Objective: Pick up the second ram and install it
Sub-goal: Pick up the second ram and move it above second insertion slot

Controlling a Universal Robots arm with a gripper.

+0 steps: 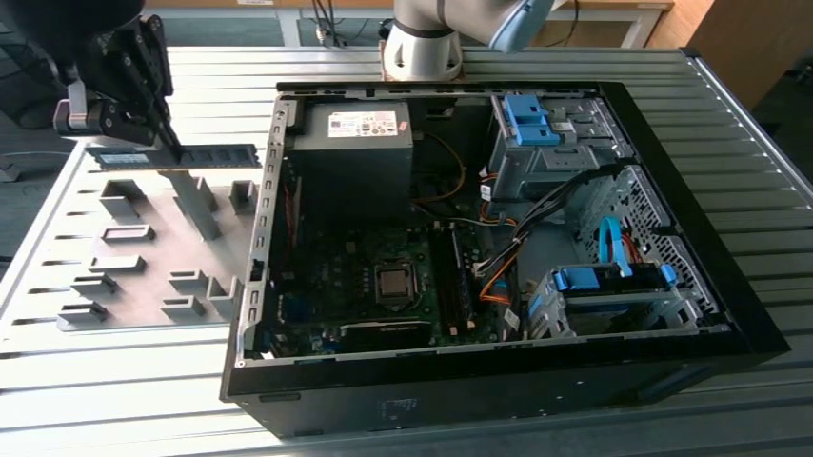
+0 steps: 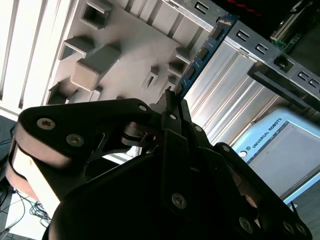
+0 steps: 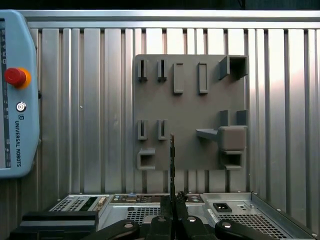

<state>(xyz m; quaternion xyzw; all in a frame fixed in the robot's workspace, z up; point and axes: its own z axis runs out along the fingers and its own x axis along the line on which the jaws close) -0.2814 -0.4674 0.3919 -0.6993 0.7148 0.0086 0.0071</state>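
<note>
The second ram point(image 1: 190, 155), a thin blue-green stick with small black chips, hangs level over the far end of the grey fixture plate point(image 1: 140, 257) at the exterior view's left. My gripper point(image 1: 163, 143) is shut on it from above. The second wrist view shows the stick's chip side point(image 2: 200, 55) running away from my closed gripper point(image 2: 172, 102). In the first wrist view the ram point(image 3: 172, 160) appears edge-on, rising from the gripper point(image 3: 172, 202) over the fixture plate point(image 3: 190, 115).
An open black computer case point(image 1: 508, 381) lies to the exterior view's right of the plate, with long black motherboard slots point(image 1: 447, 276) inside. Grey fixture blocks point(image 1: 124, 200) stand on the plate. A teach pendant point(image 3: 17, 95) lies on the ribbed metal table.
</note>
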